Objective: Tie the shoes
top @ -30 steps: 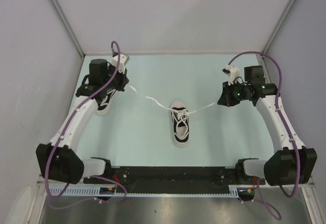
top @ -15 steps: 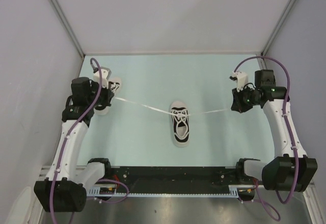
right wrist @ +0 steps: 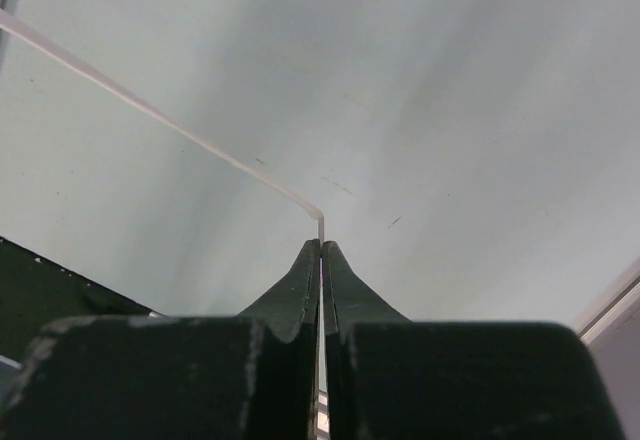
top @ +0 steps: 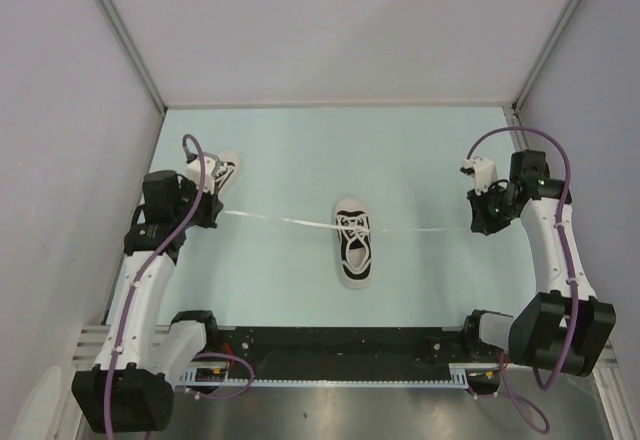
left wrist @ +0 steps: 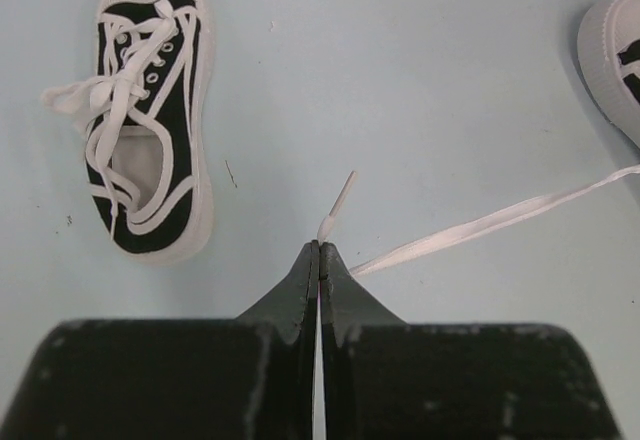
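The left gripper (top: 212, 210) pinches one lace (top: 270, 220). The right gripper (top: 478, 226) pinches the other lace (top: 420, 230). Both run straight out from the middle shoe (top: 353, 245). The second shoe (top: 222, 172) lies by the left gripper. From the left wrist, the lace tip sticks out past the pressed fingers (left wrist: 295, 290). From the right wrist, the lace bends at the fingertips (right wrist: 300, 272).

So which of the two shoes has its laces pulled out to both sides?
The middle shoe: the left gripper and right gripper each pinch one of its laces, stretched tight. On the far-left shoe the laces are tied in a bow.
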`<control>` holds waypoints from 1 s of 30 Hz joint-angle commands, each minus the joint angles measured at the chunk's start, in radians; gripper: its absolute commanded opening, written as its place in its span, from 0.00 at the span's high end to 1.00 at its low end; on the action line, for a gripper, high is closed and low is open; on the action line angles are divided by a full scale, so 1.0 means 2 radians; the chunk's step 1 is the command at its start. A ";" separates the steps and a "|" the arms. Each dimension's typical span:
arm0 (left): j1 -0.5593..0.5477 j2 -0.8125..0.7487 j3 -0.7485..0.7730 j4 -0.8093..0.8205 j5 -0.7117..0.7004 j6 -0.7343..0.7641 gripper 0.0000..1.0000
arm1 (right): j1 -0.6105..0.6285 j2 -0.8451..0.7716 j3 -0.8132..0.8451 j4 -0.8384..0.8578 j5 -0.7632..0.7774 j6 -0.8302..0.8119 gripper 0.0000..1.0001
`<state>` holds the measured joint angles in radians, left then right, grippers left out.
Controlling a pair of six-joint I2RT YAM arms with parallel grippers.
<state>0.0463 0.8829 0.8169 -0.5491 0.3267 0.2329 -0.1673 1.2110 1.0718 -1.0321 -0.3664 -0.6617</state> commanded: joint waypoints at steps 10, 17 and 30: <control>0.055 -0.013 -0.030 0.008 -0.022 0.047 1.00 | -0.021 0.059 -0.025 0.047 0.014 -0.021 1.00; 0.071 0.001 -0.050 0.019 -0.027 0.059 1.00 | -0.036 0.095 -0.027 0.075 0.043 -0.017 1.00; 0.083 0.052 -0.073 0.051 -0.025 0.078 1.00 | -0.056 0.149 -0.027 0.112 0.070 -0.011 1.00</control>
<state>0.1928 0.9646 0.6865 -0.4980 0.2920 0.3519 -0.2832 1.4822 1.0168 -0.8604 -0.2687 -0.6888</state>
